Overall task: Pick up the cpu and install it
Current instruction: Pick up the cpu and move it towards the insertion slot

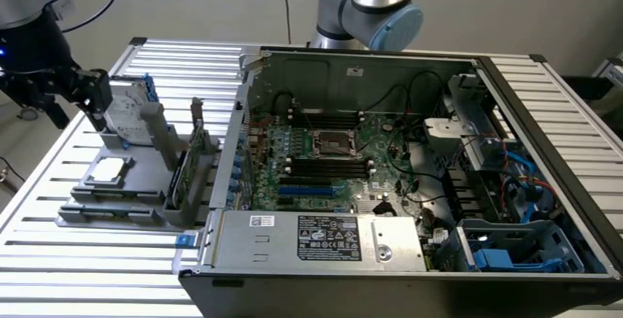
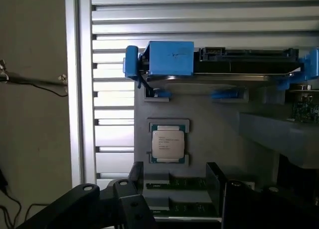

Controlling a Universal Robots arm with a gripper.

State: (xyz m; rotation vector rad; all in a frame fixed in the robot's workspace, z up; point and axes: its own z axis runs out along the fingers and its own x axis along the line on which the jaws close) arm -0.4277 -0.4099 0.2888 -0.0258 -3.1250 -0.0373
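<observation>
Here the claw (image 1: pixel 73 114) stands open: in the wrist view (image 2: pixel 174 176) we see its two dark fingers (image 2: pixel 99 204) spread wide with nothing between them. Their lower parts are cut off by the picture's edge, so we cannot make out the tips in full.

Below the claw, apart from it and untouched, lies the one cpu (image 1: pixel 109 170) (image 2: pixel 168 144). It sits flat, silver top up, in a square recess of a grey holder (image 1: pixel 146 212) (image 2: pixel 214 124). Its printing is too small for us to read.

Just beyond the cpu on that holder stands one hard drive (image 1: pixel 131 114) (image 2: pixel 219 64) in a blue frame, set on edge; its far end is cut off in the wrist view. On the cpu's near side some green boards (image 2: pixel 174 184) lie half hidden behind the fingers, and we cannot count them.

The holder rests on a slatted metal counter (image 1: pixel 58 260) (image 2: pixel 114 19). Well apart from the claw, towards the exterior view's right, one computer case (image 1: pixel 545 136) lies open, with one dark metal-framed socket (image 1: pixel 331 143) on its board. The case's front corner is cut off.
</observation>
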